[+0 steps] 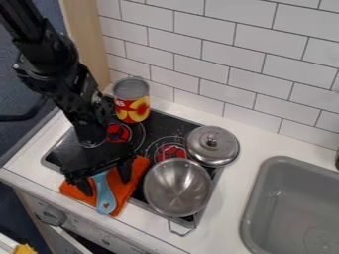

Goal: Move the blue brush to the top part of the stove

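- The gripper (105, 182) is held lower left, its fingers spread astride the blue brush (104, 198);
- the brush is supported by the orange cloth (134, 179);
- the cloth could be dragged if pinched too; the metal pan (173, 191) could be knocked by low, rightward carrying.

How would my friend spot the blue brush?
Find the black stove beside the grey sink. In the picture, left of its silver pot, an orange cloth lies under the black pincer. The brush rests on that cloth, and it's the only light-blue thing there.
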Motion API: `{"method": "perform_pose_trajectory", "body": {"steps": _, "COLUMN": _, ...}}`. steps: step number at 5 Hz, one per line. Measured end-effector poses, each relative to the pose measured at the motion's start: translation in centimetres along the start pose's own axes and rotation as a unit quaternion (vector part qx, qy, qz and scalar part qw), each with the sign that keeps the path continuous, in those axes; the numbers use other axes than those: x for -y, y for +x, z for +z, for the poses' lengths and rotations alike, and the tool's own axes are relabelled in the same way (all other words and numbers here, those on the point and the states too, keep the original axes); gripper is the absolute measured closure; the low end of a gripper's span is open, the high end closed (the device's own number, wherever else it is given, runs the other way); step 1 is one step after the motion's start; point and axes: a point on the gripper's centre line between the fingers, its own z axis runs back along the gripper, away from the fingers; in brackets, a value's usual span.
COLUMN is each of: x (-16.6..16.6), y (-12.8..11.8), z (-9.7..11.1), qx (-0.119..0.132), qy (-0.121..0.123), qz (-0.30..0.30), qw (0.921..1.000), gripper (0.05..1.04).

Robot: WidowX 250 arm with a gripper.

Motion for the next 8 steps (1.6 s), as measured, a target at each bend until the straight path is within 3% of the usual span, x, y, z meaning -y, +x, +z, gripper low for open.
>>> {"method": "perform_pose_trajectory", "body": {"steps": 1, "x": -0.3, "y": 0.2, "z": -0.2, "qx": 0.008, "qy": -0.020, "qz": 0.007, "qw": 0.9997, "gripper": 0.436}}
{"method": "perform_pose_trajectory", "body": {"steps": 2, "x": -0.1, "y": 0.2, "z": -0.1, "qx": 0.007, "qy": -0.018, "qz": 0.005, "qw": 0.9998, "gripper": 0.727}}
{"method": "perform_pose_trajectory", "body": {"steps": 3, "x": -0.2, "y": -0.2, "z": -0.1, "qx": -0.006, "qy": -0.016, "qz": 0.003, "qw": 0.9998, "gripper": 0.766}}
{"method": "perform_pose_trajectory", "body": {"steps": 4, "x": 0.1, "y": -0.4, "z": 0.5, "qx": -0.022, "qy": -0.041, "qz": -0.016, "qw": 0.9988, "gripper": 0.766}}
{"method": "perform_pose_trajectory", "body": {"steps": 6, "x": 1.1, "y": 0.8, "z": 3.9, "qx": -0.021, "qy": -0.089, "qz": -0.007, "qw": 0.9958, "gripper": 0.766}}
{"method": "perform_pose_trajectory", "body": {"steps": 8, "x": 4.6, "y": 3.6, "z": 5.9, "qx": 0.001, "qy": -0.107, "qz": 0.037, "qw": 0.9935, "gripper": 0.766}}
